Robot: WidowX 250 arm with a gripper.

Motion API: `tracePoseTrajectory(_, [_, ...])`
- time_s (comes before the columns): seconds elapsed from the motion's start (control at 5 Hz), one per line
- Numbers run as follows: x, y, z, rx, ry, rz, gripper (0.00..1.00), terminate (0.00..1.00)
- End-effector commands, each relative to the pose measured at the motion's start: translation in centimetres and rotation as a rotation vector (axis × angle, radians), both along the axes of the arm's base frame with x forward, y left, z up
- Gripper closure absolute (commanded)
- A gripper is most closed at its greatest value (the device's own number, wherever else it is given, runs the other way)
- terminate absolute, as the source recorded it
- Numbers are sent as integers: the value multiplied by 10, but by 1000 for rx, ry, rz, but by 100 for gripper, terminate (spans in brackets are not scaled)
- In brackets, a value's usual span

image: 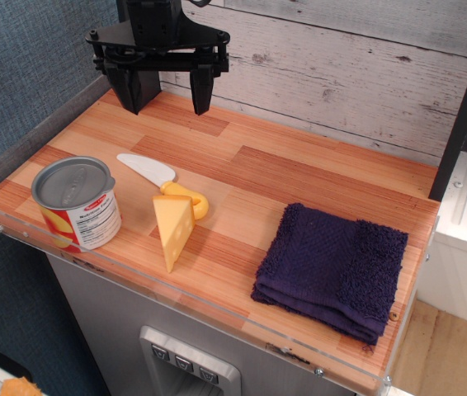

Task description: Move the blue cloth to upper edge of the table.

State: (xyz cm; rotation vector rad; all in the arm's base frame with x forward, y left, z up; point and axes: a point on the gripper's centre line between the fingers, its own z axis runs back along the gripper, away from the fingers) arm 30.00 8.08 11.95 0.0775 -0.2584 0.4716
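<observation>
blue cloth (332,271) lies folded flat on the table (299,177) at abt 4 o'clock, close to the front acrylic rim and right edge. gripper (167,99) hangs over the far left corner at abt 11 o'clock, fingers spread apart w/ nothing between them, well apart from the cloth. tin can (75,204) stands upright at 8 o'clock near the front left corner. cheese wedge (172,230) sits just right of the can, touching the yellow handle of a toy knife (159,181) whose white blade points toward 10 o'clock.
</observation>
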Motion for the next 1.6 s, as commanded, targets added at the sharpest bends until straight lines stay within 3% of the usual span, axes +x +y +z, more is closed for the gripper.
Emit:
tracePoseTrajectory(0.0, [0,0,0,0,0,0,0,0])
tracePoseTrajectory(0.4, [-6,-35,6,-9,-11,-91,0,0])
tracePoseTrajectory(0.6, [-11,-69,0,-39,-22,-152,0,0])
tracePoseTrajectory(0.8, [-17,-104,-18,-48,1,-224,100,0])
tracePoseTrajectory(1.4, [-21,-161,-70,-106,75,-361,100,0])
